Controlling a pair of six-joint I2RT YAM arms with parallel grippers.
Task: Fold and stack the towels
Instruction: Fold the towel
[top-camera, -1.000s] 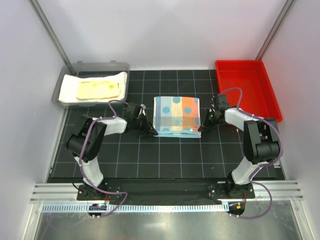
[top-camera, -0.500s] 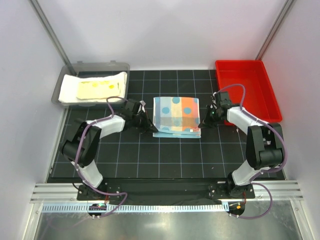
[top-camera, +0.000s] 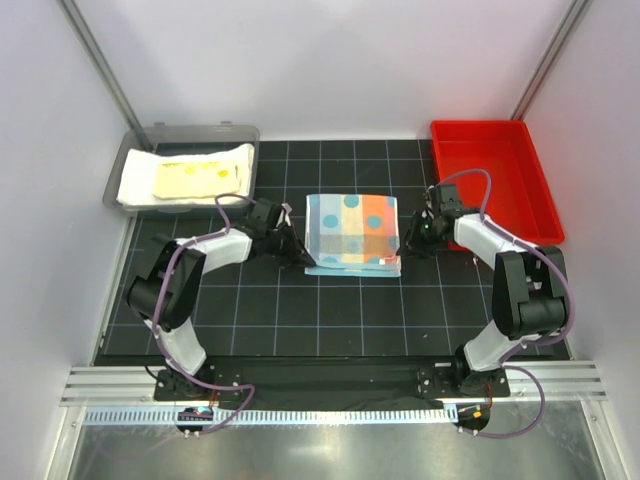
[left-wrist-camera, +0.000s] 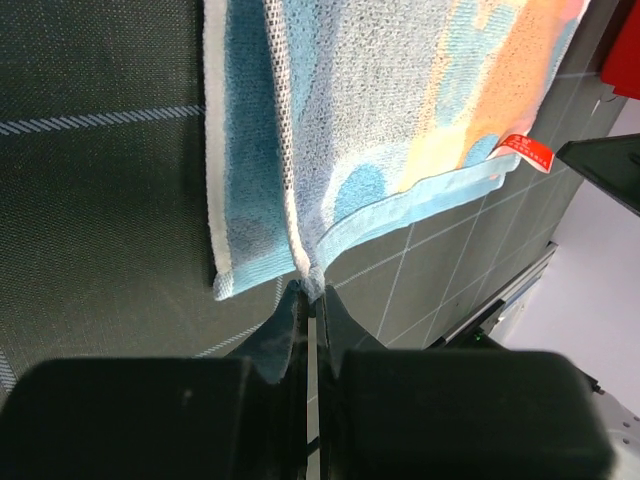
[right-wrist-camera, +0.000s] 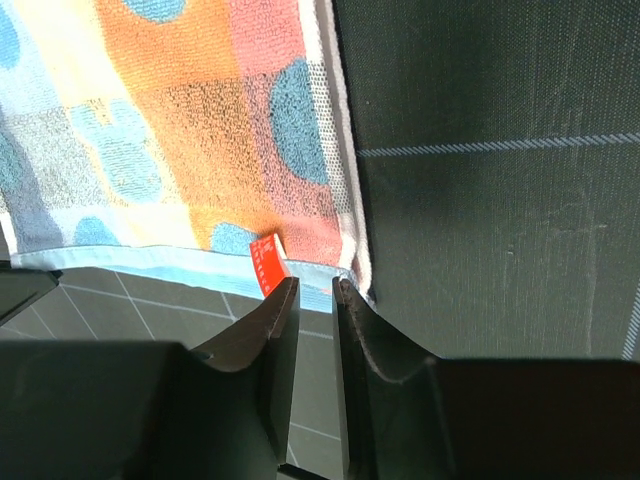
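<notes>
Folding looks done for the light-blue patterned towel (top-camera: 352, 235), which lies doubled at mid-mat. A white towel (top-camera: 140, 178) and a pale yellow towel (top-camera: 195, 180) sit in the grey bin (top-camera: 190, 132), so stacking remains. The left gripper (left-wrist-camera: 305, 295) is clenched on its near left corner. The right gripper (right-wrist-camera: 315, 290), slightly parted, grasps nothing just off the near right corner.

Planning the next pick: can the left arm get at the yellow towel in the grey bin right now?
Probably not yet: the left arm has its jaws shut on a corner of the blue towel. Otherwise the path to the yellow towel looks clear.
</notes>
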